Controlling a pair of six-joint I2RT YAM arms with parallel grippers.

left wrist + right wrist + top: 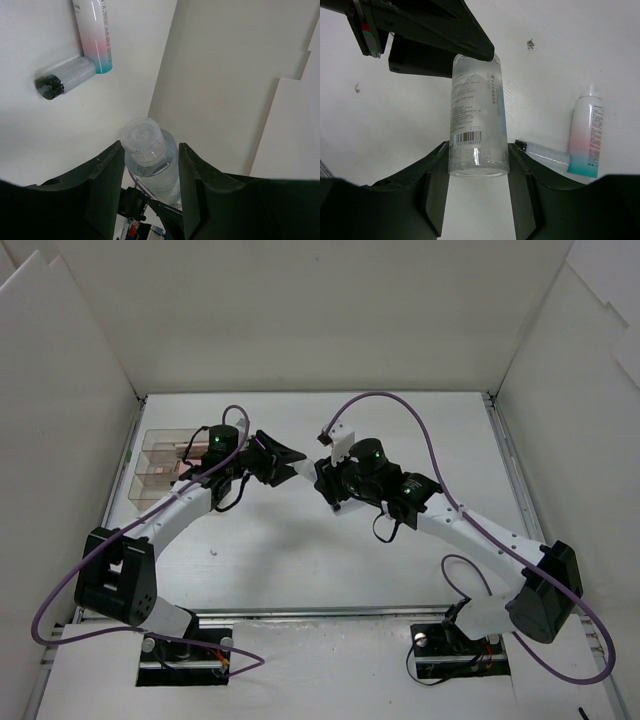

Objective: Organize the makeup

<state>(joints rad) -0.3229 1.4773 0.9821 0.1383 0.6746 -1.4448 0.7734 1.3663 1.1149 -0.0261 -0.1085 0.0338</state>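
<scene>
A clear bottle (476, 100) with a barcode label hangs in the air above the table, between my two grippers. My left gripper (150, 150) is closed round its cap end (144, 141). My right gripper (477, 152) is closed round its base. In the top view the two grippers meet at mid-table, left (290, 462) and right (322, 478), with the bottle (304, 471) between them. A pink-and-blue tube (587, 135) and a small clear bottle with a black cap (547, 152) lie on the table below. Both also show in the left wrist view, tube (95, 35) and small bottle (67, 77).
A clear compartmented box (150, 472) sits at the table's left edge with pinkish-brown items inside. White walls (300, 320) enclose the table on three sides. A purple cable (420, 430) loops over the right arm.
</scene>
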